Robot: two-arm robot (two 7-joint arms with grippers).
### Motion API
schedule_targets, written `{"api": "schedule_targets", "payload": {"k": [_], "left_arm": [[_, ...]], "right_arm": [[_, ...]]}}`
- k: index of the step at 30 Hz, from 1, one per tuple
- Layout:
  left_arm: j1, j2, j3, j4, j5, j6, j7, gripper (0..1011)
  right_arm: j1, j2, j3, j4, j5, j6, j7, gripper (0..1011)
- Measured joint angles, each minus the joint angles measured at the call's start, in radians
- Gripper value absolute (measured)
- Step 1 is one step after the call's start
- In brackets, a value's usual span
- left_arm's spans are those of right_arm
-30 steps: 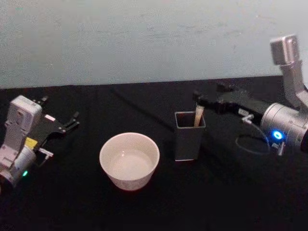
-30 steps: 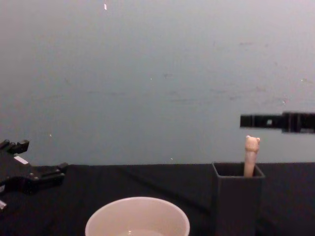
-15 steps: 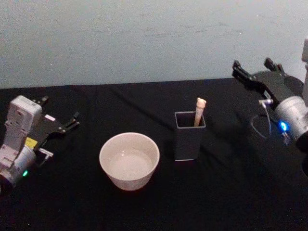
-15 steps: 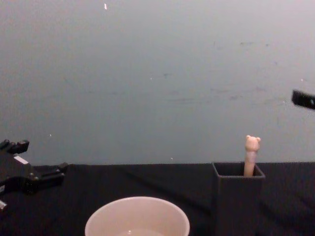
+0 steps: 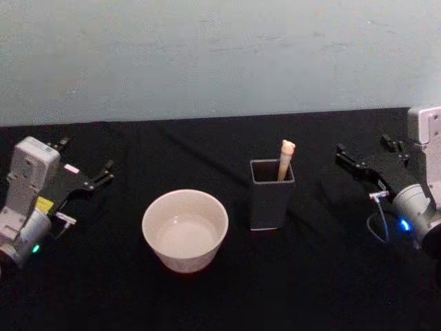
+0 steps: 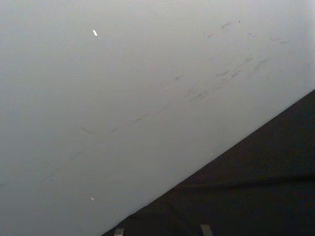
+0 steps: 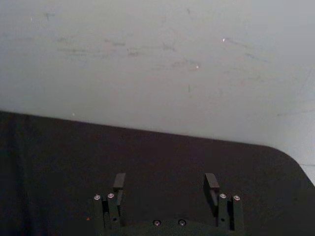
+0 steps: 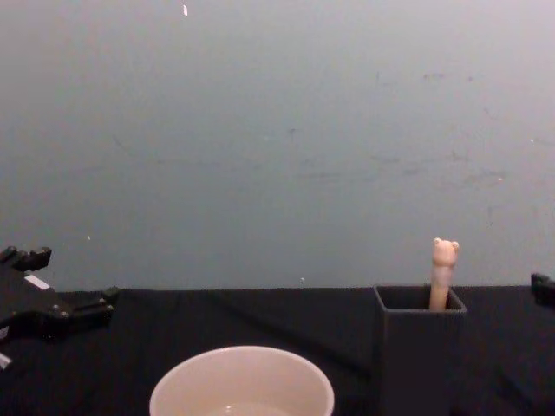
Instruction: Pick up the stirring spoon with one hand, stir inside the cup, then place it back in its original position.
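Stirring spoon (image 5: pixel 285 158) stands upright in the dark holder (image 5: pixel 271 196), light, stiff and likely slippery, best pinched at its bear-topped handle, with the right gripper (image 5: pixel 368 157) wide open, empty, well apart.

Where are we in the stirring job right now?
Judging by the layout, either finished or not started. The stirring spoon stands in the dark grey holder, bear head up. The cup sits beside it, untouched. The right gripper is open and empty, off to the holder's right; the left gripper sits open at the far left. Nothing is in hand.
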Motion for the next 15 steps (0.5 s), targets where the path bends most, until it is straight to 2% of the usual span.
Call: {"api": "schedule_targets", "payload": {"k": [15], "left_arm": [[0.000, 0.000, 0.000, 0.000, 0.000, 0.000, 0.000, 1001]], "right_arm": [[0.000, -0.004, 0.001, 0.002, -0.006, 0.011, 0.004, 1002]]}}
